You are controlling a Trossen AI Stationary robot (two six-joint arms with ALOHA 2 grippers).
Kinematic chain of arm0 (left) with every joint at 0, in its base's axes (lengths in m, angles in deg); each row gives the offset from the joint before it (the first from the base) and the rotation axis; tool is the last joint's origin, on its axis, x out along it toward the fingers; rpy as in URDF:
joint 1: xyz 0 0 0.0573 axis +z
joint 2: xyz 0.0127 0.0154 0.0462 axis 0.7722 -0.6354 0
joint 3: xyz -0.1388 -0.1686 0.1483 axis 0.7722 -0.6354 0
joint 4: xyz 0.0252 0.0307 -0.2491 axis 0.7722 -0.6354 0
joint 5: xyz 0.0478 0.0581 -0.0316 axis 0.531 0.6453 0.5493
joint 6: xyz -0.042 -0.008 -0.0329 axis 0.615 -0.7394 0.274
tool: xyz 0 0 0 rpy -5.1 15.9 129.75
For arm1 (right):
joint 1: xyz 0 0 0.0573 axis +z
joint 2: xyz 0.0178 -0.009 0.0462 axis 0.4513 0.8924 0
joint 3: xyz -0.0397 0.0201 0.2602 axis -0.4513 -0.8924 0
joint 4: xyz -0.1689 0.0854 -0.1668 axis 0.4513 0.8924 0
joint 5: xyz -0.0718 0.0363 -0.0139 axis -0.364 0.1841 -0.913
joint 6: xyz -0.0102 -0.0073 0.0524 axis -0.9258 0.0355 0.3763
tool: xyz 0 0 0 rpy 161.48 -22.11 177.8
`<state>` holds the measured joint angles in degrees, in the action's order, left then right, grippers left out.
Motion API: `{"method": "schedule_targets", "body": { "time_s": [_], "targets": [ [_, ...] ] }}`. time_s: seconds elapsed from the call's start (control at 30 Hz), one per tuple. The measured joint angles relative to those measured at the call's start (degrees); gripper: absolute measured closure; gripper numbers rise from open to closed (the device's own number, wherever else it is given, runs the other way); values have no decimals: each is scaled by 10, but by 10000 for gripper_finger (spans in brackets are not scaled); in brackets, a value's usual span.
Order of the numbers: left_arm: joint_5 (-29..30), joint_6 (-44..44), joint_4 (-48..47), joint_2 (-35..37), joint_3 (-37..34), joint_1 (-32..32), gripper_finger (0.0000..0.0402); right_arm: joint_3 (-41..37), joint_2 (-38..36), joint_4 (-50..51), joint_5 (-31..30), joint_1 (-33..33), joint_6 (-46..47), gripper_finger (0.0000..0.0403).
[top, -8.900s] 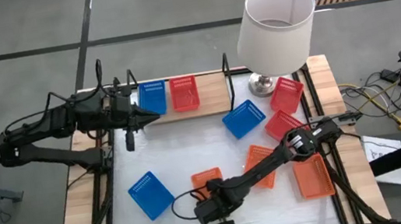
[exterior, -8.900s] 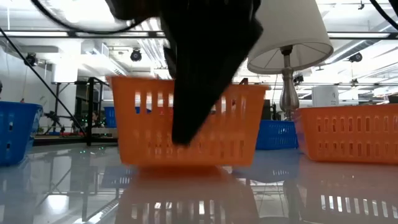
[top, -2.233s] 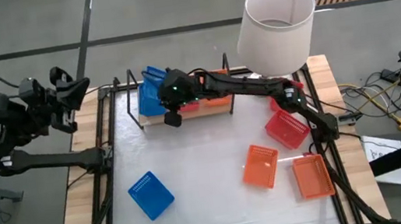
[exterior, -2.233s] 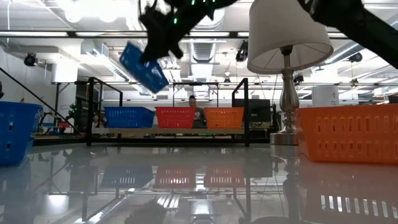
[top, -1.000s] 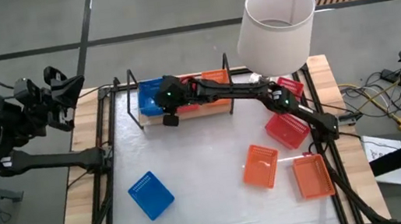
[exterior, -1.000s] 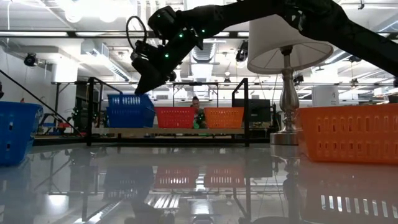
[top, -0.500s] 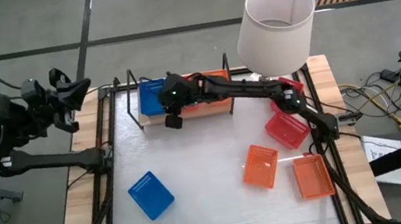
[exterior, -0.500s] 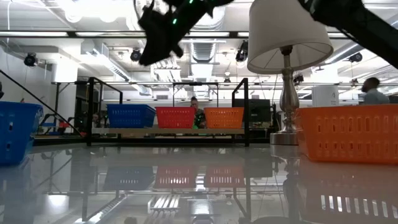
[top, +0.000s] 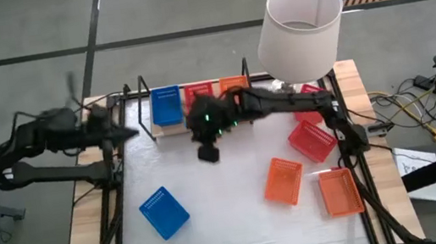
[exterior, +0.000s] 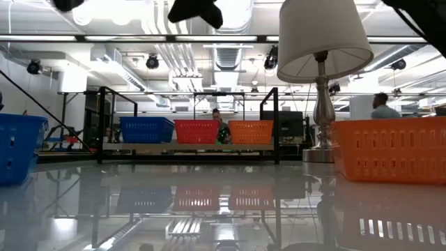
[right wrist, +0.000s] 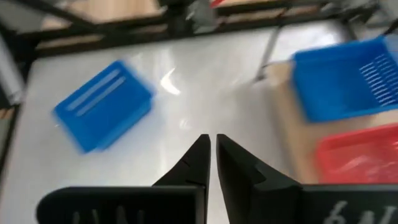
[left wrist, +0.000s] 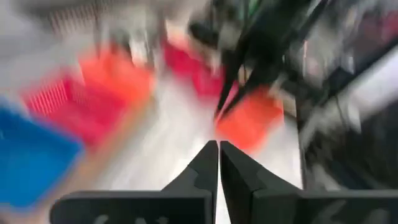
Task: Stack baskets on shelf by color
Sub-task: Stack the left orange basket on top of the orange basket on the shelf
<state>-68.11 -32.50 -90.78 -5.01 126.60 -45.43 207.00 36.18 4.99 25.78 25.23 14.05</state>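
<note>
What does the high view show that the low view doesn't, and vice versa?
High only: both arms whole, the left hand at the table's left edge, the right hand shut and empty just in front of the shelf, the lone blue basket lying flat front-left, and two red baskets near the lamp.
Low only: the room behind, with people in it, and the baskets' slotted sides seen level.
Both: blue, red and orange baskets in a row on the shelf, the lamp, and an orange basket at front right.
</note>
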Motion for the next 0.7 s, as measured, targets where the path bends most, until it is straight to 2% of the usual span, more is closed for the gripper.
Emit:
{"method": "schedule_targets", "body": {
  "time_s": [0.13, 0.23, 0.37, 0.47, 0.7],
  "targets": [
    [-108, 19, -87, -45, -18, -5, 402, -1, 2, 45, -6, 57, 52, 393],
    [-155, 14, -91, -67, -47, -22, 402, -1, 3, 90, -29, 101, 100, 394],
    [-170, 16, -71, -92, -76, -56, 402, -2, 3, 167, -31, 153, 178, 394],
    [-170, 18, -36, -110, -84, -80, 402, -2, 3, 221, -32, 194, 201, 389],
    [-170, 20, 140, -143, -71, -119, 402, -2, 3, 312, -31, 265, 220, 337]
  ]
}}
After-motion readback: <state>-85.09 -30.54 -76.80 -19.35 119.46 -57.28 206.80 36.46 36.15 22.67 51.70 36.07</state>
